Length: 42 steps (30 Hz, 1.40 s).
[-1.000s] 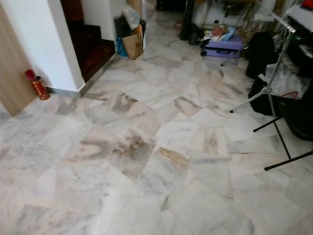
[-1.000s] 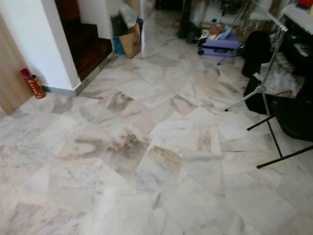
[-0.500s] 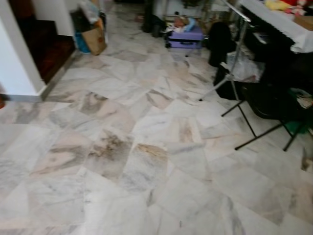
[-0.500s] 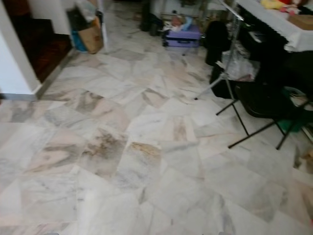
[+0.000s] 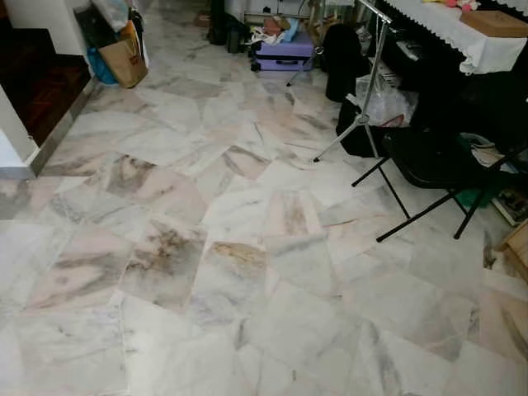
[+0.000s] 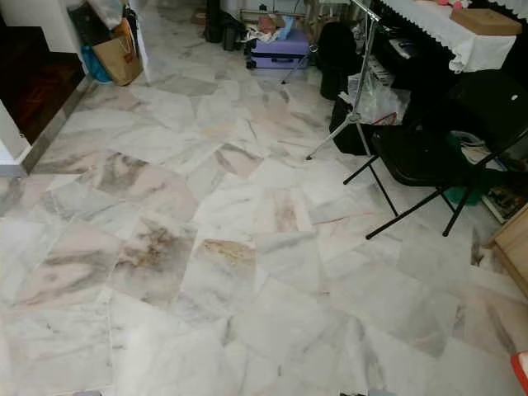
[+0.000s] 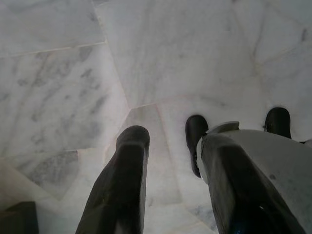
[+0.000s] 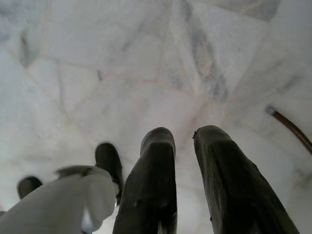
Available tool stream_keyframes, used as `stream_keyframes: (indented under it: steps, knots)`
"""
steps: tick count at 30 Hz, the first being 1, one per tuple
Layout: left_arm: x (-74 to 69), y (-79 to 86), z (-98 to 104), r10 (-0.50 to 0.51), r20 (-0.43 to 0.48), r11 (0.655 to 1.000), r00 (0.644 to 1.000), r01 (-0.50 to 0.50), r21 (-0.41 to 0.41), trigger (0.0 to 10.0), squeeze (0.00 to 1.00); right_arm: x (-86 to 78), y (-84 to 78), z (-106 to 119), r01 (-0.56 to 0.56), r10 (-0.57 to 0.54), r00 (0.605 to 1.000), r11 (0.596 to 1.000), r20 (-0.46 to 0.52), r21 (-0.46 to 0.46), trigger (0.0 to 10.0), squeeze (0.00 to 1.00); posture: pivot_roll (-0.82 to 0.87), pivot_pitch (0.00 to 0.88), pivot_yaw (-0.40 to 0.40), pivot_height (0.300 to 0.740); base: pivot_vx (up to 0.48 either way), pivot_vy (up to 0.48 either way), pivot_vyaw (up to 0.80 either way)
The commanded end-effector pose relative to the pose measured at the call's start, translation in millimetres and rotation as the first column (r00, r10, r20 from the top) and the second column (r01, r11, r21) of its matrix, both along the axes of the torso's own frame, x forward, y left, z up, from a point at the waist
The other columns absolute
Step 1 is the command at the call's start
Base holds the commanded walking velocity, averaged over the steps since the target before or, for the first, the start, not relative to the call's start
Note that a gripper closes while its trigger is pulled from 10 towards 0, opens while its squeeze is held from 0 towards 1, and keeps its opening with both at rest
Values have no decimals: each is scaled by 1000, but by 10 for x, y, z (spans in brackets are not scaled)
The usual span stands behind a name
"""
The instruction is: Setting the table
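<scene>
The robot is looking down over a marble floor point(image 5: 247, 247) in a cluttered room, and nothing of a table setting is lying in reach, so the task seems to be at a walking stage with the real work still ahead. No plate, cup or cutlery can be made out; where the tableware is cannot be told from these views.

The left gripper point(image 7: 165, 139) is hanging over the floor with its jaws standing a little apart and nothing between them, only pale marble lying beyond the tips. The right gripper point(image 8: 187, 134) is hanging the same way, its jaws parted by a narrow gap and holding nothing. Beside each pair of jaws the robot's own silver leg and black foot are showing, well below the tips.

Far ahead of the jaws, a piano under a white lace cloth point(image 5: 462, 37) is carrying a brown box point(image 5: 495, 21); whether this is the one to be set cannot be told. Between it and the robot are standing a silver tripod stand point(image 5: 367, 99) and a black folding chair point(image 5: 437, 165). Further off are lying a purple suitcase point(image 5: 285, 51) and a brown paper bag point(image 5: 124, 62).

By this judgement nothing is yet laid, and fetching, carrying and placing are all remaining.
</scene>
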<state>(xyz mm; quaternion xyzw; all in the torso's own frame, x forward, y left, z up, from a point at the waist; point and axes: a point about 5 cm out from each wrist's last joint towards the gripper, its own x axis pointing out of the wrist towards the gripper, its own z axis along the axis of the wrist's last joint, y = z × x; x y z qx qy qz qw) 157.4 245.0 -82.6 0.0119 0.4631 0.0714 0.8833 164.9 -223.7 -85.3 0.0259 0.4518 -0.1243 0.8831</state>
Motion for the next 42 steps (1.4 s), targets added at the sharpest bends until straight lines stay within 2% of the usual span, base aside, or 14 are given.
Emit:
stream_keyframes:
  steps: [1,6,21,35,37,42]
  knots:
    - [251,-388,14,-154,-3,988,988,154,-2,10000,0,309,439,64,-110,104,994,979,44,174,10000,0,213,135,-147,740,0,-472,-788]
    - [247,-389,11,-169,-12,986,986,169,-4,10000,0,277,374,54,-46,39,998,984,39,173,10000,0,211,141,-142,740,0,0,-788]
    - [281,-412,30,-156,26,987,987,157,-32,10000,0,241,364,38,-45,40,999,985,33,168,10000,0,218,129,-141,740,0,0,-786]
    - [310,-400,45,-209,14,978,978,209,11,10000,0,264,355,50,-41,36,999,986,38,164,10000,0,225,119,-140,740,0,0,-788]
    - [322,-376,55,-214,14,976,977,214,32,10000,0,271,370,52,-43,37,999,985,40,167,10000,0,224,125,-138,740,0,-291,-788]
    - [311,-376,48,-215,5,976,976,215,23,10000,0,280,391,54,-44,37,998,985,43,169,10000,0,221,129,-134,740,0,-305,-786]
